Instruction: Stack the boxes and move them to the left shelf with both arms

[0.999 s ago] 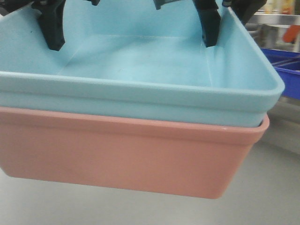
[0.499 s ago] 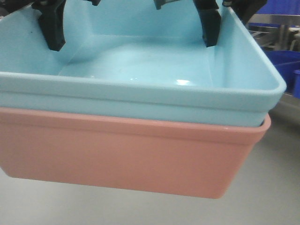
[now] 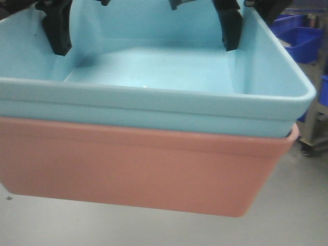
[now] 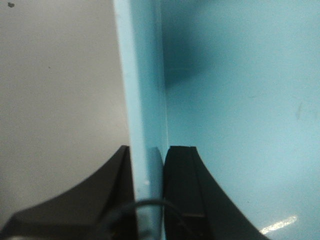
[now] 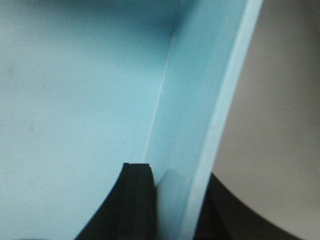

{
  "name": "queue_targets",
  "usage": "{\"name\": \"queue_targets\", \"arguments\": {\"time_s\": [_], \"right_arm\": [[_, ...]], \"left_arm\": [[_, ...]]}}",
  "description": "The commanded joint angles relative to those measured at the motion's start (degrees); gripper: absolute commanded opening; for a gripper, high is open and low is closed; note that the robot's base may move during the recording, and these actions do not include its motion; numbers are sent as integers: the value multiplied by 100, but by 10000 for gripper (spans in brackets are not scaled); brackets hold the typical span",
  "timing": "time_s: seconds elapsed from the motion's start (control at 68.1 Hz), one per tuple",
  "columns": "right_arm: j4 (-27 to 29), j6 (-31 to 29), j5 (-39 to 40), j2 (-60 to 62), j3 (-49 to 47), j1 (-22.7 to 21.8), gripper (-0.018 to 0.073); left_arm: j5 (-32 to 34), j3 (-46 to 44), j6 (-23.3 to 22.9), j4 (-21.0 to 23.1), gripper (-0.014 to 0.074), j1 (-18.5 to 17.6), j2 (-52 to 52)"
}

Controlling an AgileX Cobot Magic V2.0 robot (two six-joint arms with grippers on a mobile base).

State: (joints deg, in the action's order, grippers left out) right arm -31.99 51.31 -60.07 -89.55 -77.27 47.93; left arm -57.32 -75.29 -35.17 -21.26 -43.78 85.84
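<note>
Left gripper [image 4: 148, 162]: clenched on the left wall of the blue box [image 3: 154, 77]. One finger sits inside, one outside, with the wall pinched between them. In the front view it comes in from the top edge, inner finger [image 3: 58, 32] at 10 o'clock, tip down.
Right gripper [image 5: 175, 182]: clenched on the same box's right wall, same straddle, inside finger close to the back corner. In the front view its inner finger [image 3: 230, 31] is at 1 o'clock, tip down. The outer finger is mostly cut off at the frame top.
Blue box: nested in the pink box [image 3: 138, 169], its rim just above the pink rim.
Pink box: under the blue one, spanning 4 to 8 o'clock in the front view.
Stack place: fills most of the front view. Grey floor [image 3: 292, 220] shows below its base. Can't tell whether the base is off the floor.
Count: 2 grippers; 2 boxes (1 blue, 1 pink); at least 2 dark blue bins [image 3: 300, 36], at 2 o'clock behind the stack, cut by the frame edge.
</note>
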Motion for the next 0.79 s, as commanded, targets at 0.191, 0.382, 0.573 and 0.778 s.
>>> {"name": "queue_targets", "arguments": {"time_s": [0.191, 0.382, 0.573, 0.778], "right_arm": [[259, -80, 1538, 197, -290, 201, 57], [259, -80, 1506, 197, -290, 201, 57], [259, -80, 1451, 197, -290, 201, 57], [259, -80, 1445, 197, -290, 201, 57]], "left_arm": [[1505, -271, 68, 777, -12, -268, -266], [1505, -271, 68, 787, -12, -268, -266], [1505, -271, 68, 787, -12, -268, -266], [1505, -271, 68, 787, -12, -268, -266]]}}
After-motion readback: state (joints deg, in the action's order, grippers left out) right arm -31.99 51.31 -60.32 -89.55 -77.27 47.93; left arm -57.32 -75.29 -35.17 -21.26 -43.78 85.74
